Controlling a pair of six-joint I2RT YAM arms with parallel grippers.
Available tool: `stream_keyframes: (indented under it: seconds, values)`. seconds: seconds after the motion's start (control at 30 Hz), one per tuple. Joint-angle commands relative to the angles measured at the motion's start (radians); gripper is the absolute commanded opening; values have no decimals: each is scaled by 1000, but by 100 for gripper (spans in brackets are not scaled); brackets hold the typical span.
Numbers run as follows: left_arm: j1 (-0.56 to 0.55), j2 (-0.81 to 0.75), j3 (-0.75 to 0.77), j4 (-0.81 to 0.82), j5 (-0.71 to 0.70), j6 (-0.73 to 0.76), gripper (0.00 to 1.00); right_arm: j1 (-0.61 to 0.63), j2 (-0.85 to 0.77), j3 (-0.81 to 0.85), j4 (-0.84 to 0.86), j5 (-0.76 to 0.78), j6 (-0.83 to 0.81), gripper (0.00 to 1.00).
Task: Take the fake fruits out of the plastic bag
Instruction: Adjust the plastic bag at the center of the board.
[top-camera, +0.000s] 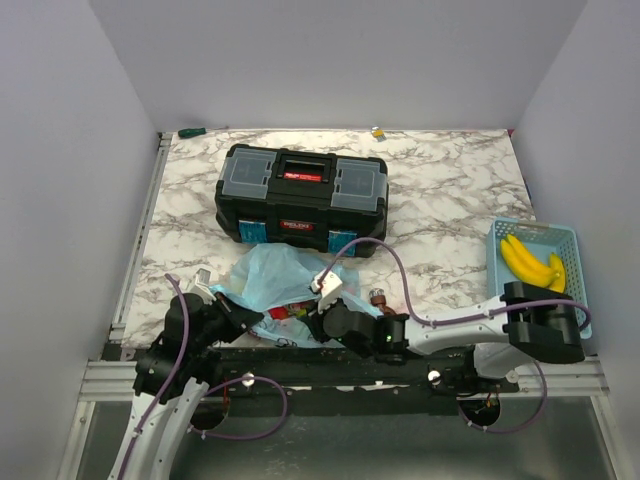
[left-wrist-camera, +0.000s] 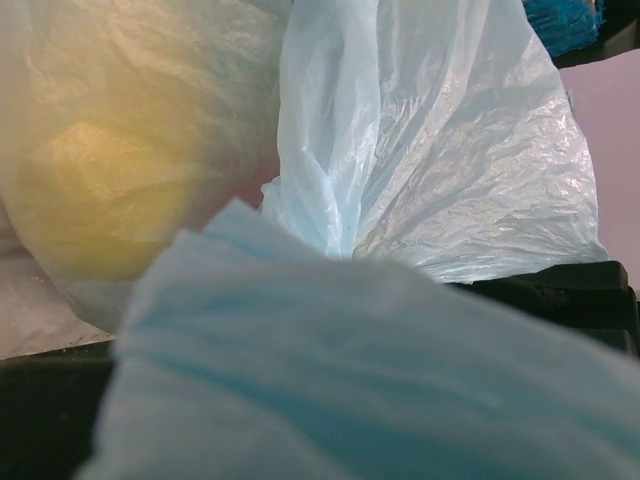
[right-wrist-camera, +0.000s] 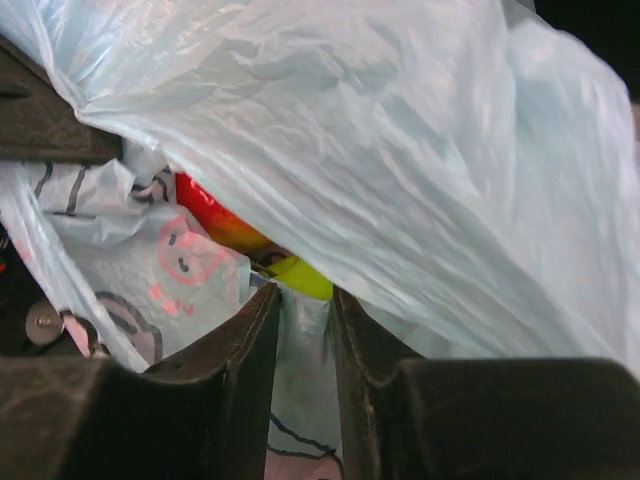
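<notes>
The light-blue plastic bag (top-camera: 272, 280) lies crumpled in front of the toolbox, its mouth toward the arms. My left gripper (top-camera: 238, 316) is at the bag's left edge. In the left wrist view bag film (left-wrist-camera: 430, 150) covers the jaws, and a yellow fruit (left-wrist-camera: 90, 190) shows through it. My right gripper (top-camera: 322, 318) is at the bag's open mouth. In the right wrist view the right gripper (right-wrist-camera: 303, 296) has its fingers (right-wrist-camera: 250, 345) nearly together with bag film (right-wrist-camera: 400, 120) between them. A red-yellow-green fruit (right-wrist-camera: 215, 225) lies just beyond the tips.
A black toolbox (top-camera: 303, 195) stands behind the bag. A light-blue mesh basket (top-camera: 570, 240) at the right edge holds bananas (top-camera: 530, 262). A small object (top-camera: 377, 296) lies right of the bag. Small items (top-camera: 378, 132) sit by the back wall.
</notes>
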Motion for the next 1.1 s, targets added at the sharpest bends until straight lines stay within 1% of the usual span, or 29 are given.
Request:
stream_keyframes:
  seconds: [0.0,0.1,0.2,0.33,0.5,0.53,0.6,0.77,0.83,0.87,0.93,1.07]
  values:
    - [6,-71,-29,-3,5,-11,0,28,-48,-126,22,-32,13,26]
    - [6,-53,-26,3,6,-9,0,53,-48,-143,26,-41,20,23]
    - [6,-46,-26,1,1,-4,0,64,-36,-170,59,-58,39,23]
    - [6,-43,-28,8,18,-8,0,98,-45,-185,55,-42,61,24]
    - [6,-36,-31,-1,23,-11,0,120,-5,-204,74,-78,80,43]
    - [5,-35,-28,0,23,-11,0,127,9,-204,73,-71,79,48]
    - [6,-34,-26,6,25,-11,0,137,28,-202,60,-57,93,55]
    - [6,-30,-17,8,36,-5,0,140,19,-205,-4,-16,149,57]
    - [6,-31,-15,3,35,-1,0,141,-3,-201,-30,6,175,60]
    - [6,-32,-13,-2,30,-1,0,140,-14,-195,-34,18,172,63]
    - [6,-35,0,-19,10,-2,0,139,-34,-147,-71,59,157,66]
    - [6,-42,45,-60,-38,5,0,125,-28,-34,-96,123,89,67]
